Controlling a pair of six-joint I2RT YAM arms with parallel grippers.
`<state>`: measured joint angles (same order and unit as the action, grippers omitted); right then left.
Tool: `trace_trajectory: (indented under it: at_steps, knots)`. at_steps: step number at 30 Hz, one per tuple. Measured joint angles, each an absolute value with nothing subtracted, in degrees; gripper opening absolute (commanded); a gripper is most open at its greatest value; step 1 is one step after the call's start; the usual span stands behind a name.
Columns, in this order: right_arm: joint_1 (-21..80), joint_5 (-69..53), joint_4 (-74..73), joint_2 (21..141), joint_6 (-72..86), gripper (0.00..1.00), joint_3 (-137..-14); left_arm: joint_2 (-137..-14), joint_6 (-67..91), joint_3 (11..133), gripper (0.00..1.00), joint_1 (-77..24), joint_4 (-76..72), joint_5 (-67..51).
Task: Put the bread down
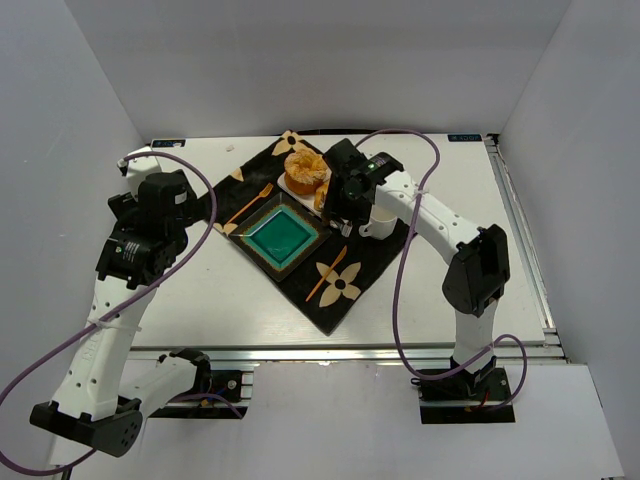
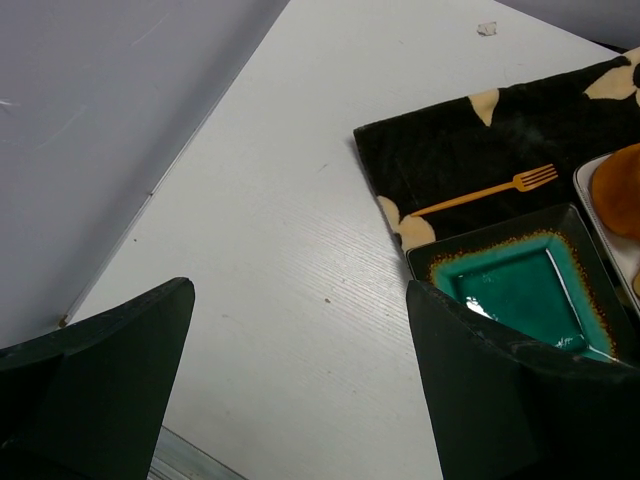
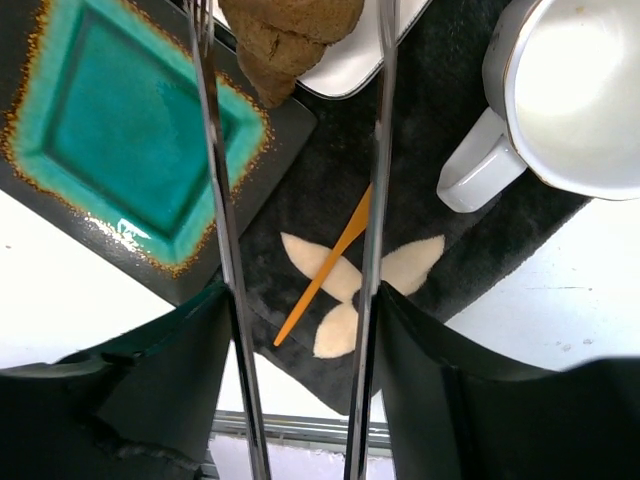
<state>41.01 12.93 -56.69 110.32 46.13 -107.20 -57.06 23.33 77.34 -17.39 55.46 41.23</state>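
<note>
The bread (image 3: 290,35), a brown ridged pastry, shows at the top of the right wrist view, over the edge of a white tray (image 3: 350,65) and the corner of the teal square plate (image 3: 120,130). My right gripper (image 3: 300,300) is closing on metal tongs (image 3: 228,250). The tong arms run either side of the bread; the left arm touches it and a thin gap shows at the right arm. Whether the bread rests on the tray or hangs I cannot tell. In the top view the right gripper (image 1: 340,200) hovers beside the teal plate (image 1: 285,240). My left gripper (image 2: 300,290) is open over bare table.
A dark flowered mat (image 1: 330,300) carries the plate, an orange fork (image 1: 250,203), an orange knife (image 1: 327,272), a white mug (image 1: 380,222) and a large golden ring bread (image 1: 305,170). Grey walls close in on three sides.
</note>
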Motion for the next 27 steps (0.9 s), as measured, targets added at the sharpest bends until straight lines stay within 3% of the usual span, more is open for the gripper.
trace_trajectory:
  at_steps: [11,27]
  knots:
    - [41.3,13.3,-56.7,110.3,46.3,0.38,-106.9,-56.9,23.2,77.3,0.98,-17.4,55.5,41.7]
    - [42.6,9.2,-62.1,104.5,44.4,0.38,-110.1,-56.9,22.9,77.3,0.98,-17.4,55.4,42.0]
